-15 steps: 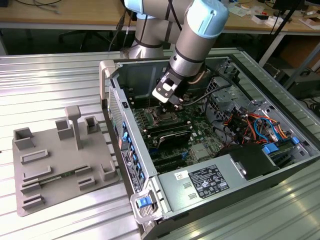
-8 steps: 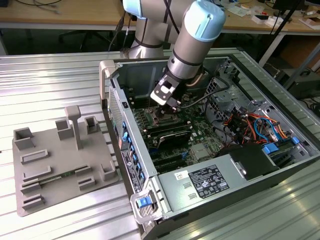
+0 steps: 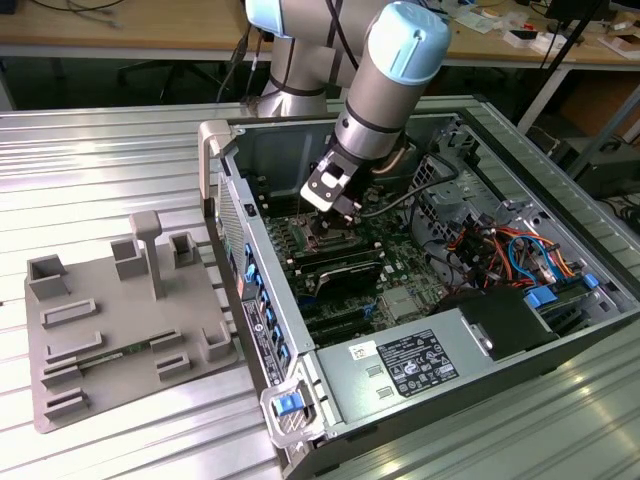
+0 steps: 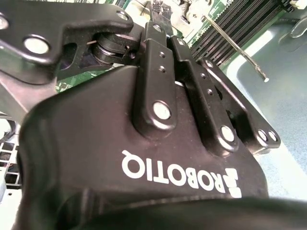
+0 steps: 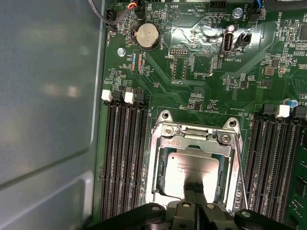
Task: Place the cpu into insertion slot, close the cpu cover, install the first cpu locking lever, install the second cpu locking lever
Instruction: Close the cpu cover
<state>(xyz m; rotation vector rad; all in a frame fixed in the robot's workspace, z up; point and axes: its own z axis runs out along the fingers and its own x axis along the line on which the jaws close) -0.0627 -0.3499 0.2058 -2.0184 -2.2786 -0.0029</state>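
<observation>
Black gripper (image 5: 194, 187), white lettering on its body, and right at its fingertips (image 5: 189, 194) the chip (image 5: 192, 165) shows silver-grey. Round that, the cover (image 5: 165, 139) is bright silver. Green board (image 5: 192, 62) beyond the fingers, a shiny silver coin battery (image 5: 147, 36) on it. Black memory slots (image 5: 122, 158) either side of the fingers, white clips (image 5: 106, 95) at their ends. The arm (image 3: 385, 90) is grey with pale blue caps. Cables (image 3: 500, 245) well away from the fingers: orange, red, blue.

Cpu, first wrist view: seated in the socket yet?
Yes, the cpu lies flat inside the insertion slot, within its metal rim.
</observation>
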